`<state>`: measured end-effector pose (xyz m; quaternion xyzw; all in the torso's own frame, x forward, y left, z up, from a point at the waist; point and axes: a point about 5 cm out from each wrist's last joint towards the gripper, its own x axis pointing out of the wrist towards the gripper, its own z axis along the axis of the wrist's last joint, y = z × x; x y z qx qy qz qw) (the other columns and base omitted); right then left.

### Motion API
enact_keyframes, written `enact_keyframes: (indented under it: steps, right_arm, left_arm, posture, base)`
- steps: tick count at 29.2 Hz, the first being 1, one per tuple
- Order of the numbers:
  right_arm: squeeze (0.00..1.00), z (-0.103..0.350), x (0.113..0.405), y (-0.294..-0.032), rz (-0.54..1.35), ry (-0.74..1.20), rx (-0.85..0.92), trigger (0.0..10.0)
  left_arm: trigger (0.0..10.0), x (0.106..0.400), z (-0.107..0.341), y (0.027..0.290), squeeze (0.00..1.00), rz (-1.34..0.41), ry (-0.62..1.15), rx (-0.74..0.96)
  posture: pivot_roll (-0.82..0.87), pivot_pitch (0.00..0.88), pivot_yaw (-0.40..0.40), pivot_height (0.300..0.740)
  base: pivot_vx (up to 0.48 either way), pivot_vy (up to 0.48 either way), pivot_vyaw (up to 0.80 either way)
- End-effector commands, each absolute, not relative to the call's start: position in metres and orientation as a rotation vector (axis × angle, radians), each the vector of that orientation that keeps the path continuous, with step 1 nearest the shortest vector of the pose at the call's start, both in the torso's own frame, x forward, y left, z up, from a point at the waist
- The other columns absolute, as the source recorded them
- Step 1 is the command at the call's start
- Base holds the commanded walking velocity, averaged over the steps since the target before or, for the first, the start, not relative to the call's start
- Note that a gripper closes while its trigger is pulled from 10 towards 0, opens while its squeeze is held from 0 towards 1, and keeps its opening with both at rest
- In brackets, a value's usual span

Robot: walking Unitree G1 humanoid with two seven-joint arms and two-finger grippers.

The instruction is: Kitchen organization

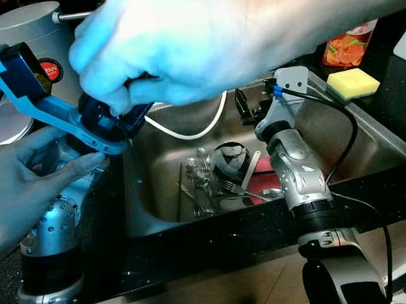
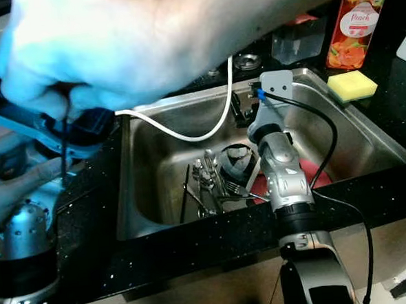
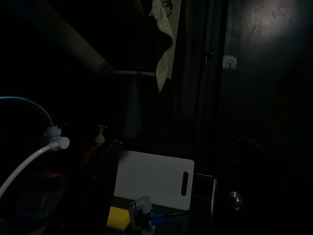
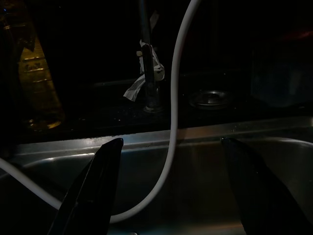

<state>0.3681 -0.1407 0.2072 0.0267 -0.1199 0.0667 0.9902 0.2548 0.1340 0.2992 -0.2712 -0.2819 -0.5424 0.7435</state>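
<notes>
Steel sink (image 2: pixel 367 131) holds cutlery (image 2: pixel 206 181) beneath the spread right end effector (image 4: pixel 168 196).

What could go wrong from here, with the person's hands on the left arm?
1. The person's hands work at the left arm's blue mount; an arm movement might pinch them.
2. The open right claw hangs over the steel sink beside the white hose; it could snag it.

head views down, sharing sink (image 2: pixel 367 131)
</notes>
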Motion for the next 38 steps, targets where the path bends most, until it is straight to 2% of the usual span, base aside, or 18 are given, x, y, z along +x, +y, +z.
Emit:
enact_keyframes:
  steps: [1, 38]
  right_arm:
    - [0.0, 0.21, 0.3684, -0.1382, 0.14, -0.252, 0.062, 10.0]
    - [0.0, 0.211, 0.3686, -0.1377, 0.146, -0.255, 0.061, 10.0]
  left_arm:
    - [10.0, 0.2545, 0.2964, 0.1316, 0.0, -1.189, -0.611, -0.595]
    - [10.0, 0.2536, 0.2973, 0.1309, 0.0, -1.196, -0.623, -0.591]
  posture:
    - [-0.08, 0.0, 0.089, 0.74]
    - [-0.08, 0.0, 0.086, 0.74]
  base:
    - [0.0, 0.0, 0.0]
    - [0.0, 0.0, 0.0]
